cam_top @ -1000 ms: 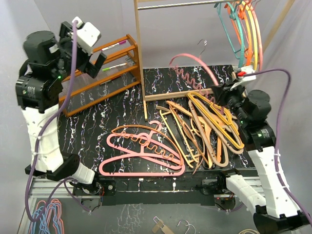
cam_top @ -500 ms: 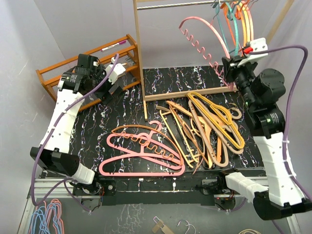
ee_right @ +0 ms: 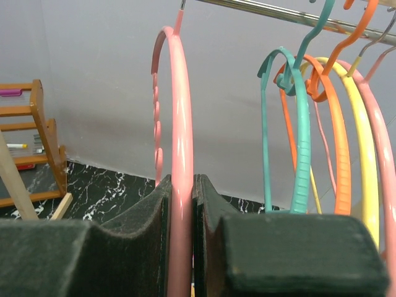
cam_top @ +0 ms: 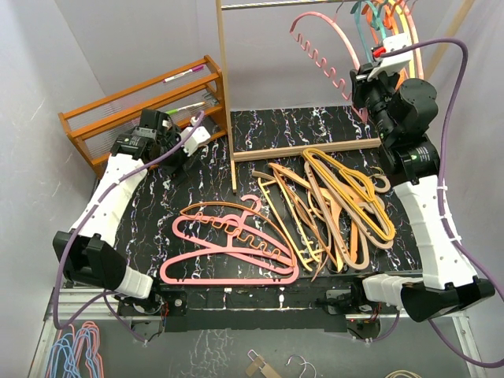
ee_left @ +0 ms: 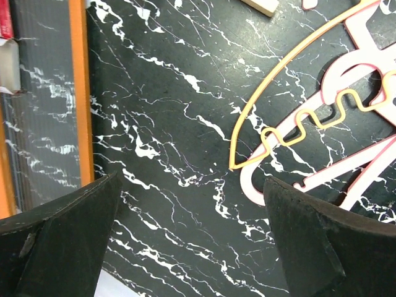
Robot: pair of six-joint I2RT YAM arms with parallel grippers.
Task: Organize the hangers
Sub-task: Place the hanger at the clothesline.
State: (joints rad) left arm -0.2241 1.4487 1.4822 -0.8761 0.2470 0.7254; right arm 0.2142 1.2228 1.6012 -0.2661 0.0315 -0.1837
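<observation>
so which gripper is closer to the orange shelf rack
Left. The left gripper hovers open over the table just beside the shelf rack; the right gripper is across the table, raised by the metal rail, shut on a pink hanger.

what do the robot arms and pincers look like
left arm and right arm: white shells, black joints, a purple cable trailing along each. left pincer and right pincer have chunky matte black fingers
</observation>
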